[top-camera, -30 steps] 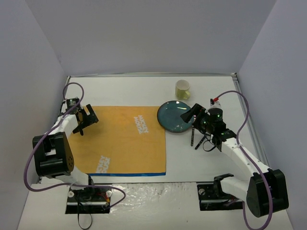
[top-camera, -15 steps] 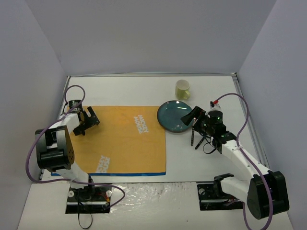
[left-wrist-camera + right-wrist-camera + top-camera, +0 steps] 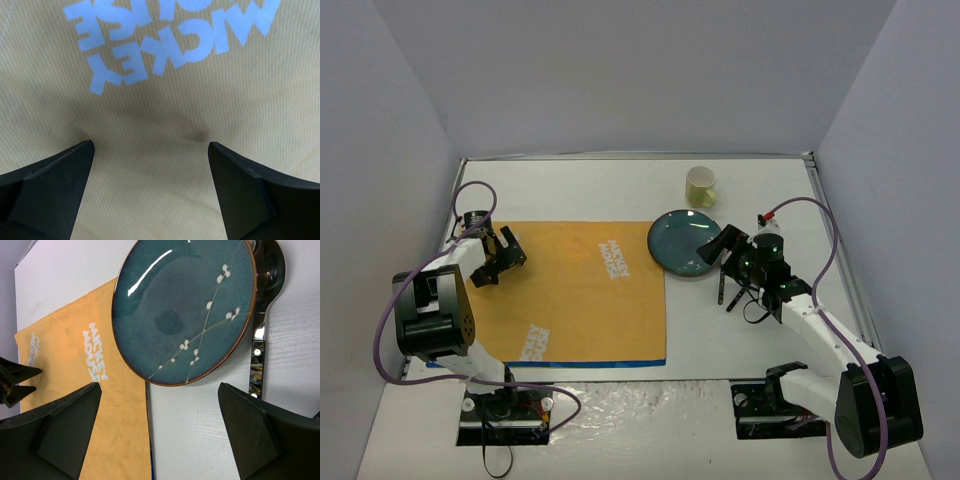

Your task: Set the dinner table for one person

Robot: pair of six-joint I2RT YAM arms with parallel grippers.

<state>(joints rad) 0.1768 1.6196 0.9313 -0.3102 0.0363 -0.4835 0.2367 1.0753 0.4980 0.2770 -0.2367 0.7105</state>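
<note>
Across the overhead view, the dinner table (image 3: 580, 185) spread wide, with the plate (image 3: 678, 243) at the placemat's (image 3: 570, 290) two o'clock. By the left wrist, the left gripper (image 3: 150, 165) hung spread and empty. By the right wrist, the right gripper (image 3: 160, 425) gaped empty; it should probably pinch the plate's six o'clock rim, clear of the spoon (image 3: 260, 330).

Orange placemat (image 3: 570, 290) lies flat under the left gripper (image 3: 150, 150), with white lettering (image 3: 170, 35) on the cloth just ahead of it and a blue edge on the near side. Teal plate (image 3: 182, 310) with white blossom sprigs sits straight ahead of the right gripper (image 3: 160, 385), its rim overlapping the placemat's corner. Dark glossy spoon (image 3: 262, 315) lies right of the plate, against its rim. Pale yellow-green mug (image 3: 700, 187) stands upright beyond the plate, apart from it.
</note>
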